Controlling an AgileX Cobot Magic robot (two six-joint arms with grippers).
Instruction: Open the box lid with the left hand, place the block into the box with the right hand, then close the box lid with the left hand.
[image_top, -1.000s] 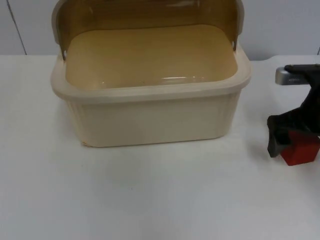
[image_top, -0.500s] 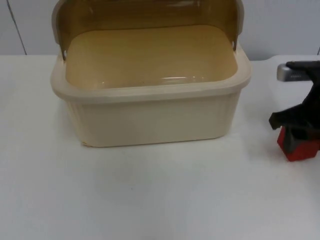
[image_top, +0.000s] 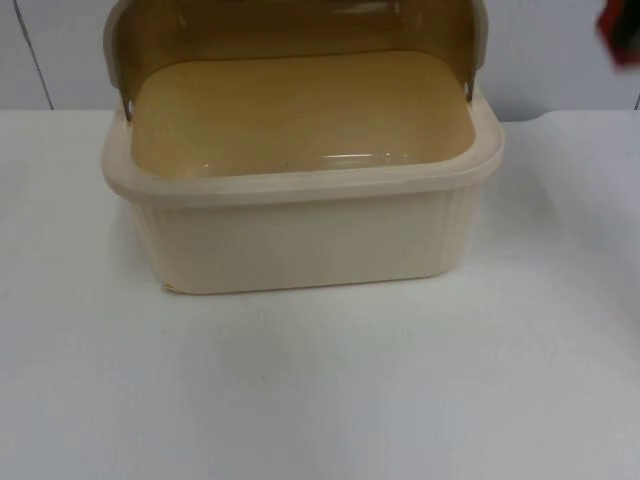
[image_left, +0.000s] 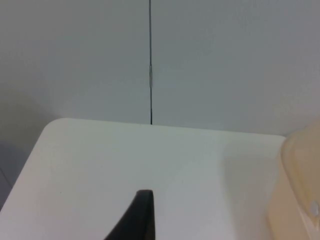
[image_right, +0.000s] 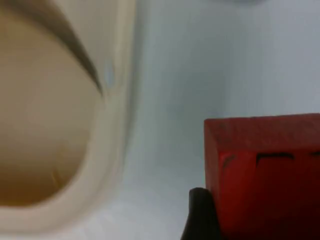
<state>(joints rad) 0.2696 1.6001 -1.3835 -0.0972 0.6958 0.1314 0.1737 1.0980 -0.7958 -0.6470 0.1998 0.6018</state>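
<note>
The box (image_top: 300, 200) sits mid-table with its lid (image_top: 290, 30) tipped up and back, the brown-tinted panel standing behind the open cavity, and the inside is bare. Up at the far right edge of the top view there's a blur of red and black: that's the block (image_top: 622, 35), high above the table (image_top: 320, 400) and off to the right of the box, well clear of the rim.

From the right wrist, the right gripper (image_right: 235, 210) is pinching the block (image_right: 265, 170): a black fingertip presses against the near left face of the red cube, and the cube hangs above the white surface. The box rim (image_right: 107, 165) curves just beside it, with the tan cavity opening on the far side of that rim, so the block is beside the box and not over the opening.

The left gripper (image_left: 135, 220) waits over the table's far left corner, by the grey wall (image_left: 150, 60) with its dark seam; one black fingertip is in sight, and I cannot tell whether it is spread or pressed together. A sliver of the box (image_left: 300, 190) edges in beside it
</note>
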